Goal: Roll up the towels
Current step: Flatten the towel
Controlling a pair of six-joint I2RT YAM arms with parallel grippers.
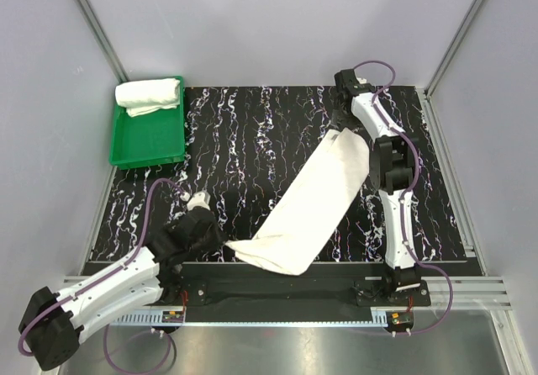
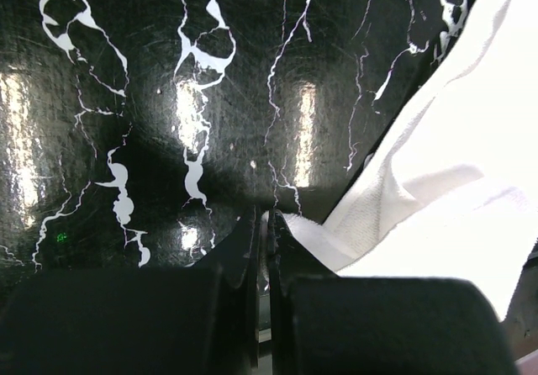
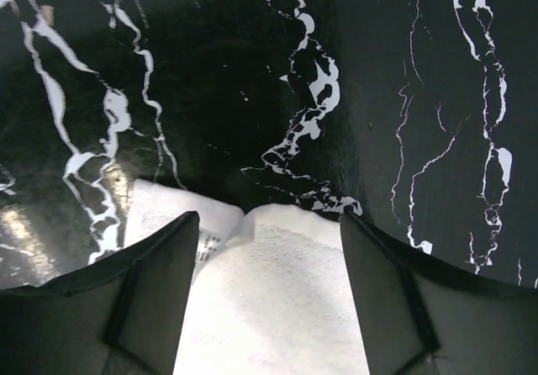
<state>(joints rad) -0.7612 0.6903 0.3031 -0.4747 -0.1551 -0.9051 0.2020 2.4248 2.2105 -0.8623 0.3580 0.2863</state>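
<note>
One white towel (image 1: 311, 198) lies spread in a long diagonal strip on the black marbled mat, from the near middle to the far right. My left gripper (image 1: 220, 242) sits at its near left corner, and in the left wrist view the jaws (image 2: 266, 219) are shut on a thin edge of this towel (image 2: 454, 165). My right gripper (image 1: 340, 129) is over the far end. In the right wrist view it stands open (image 3: 267, 217), a finger on each side of the towel's end (image 3: 277, 299), which lies on the mat. A second towel (image 1: 149, 96), rolled, rests in the green tray (image 1: 151, 144).
The tray stands at the far left corner of the mat (image 1: 252, 131). Grey walls with metal posts close in the left, back and right sides. A dark mounting rail (image 1: 277, 291) carrying both arm bases runs along the near edge.
</note>
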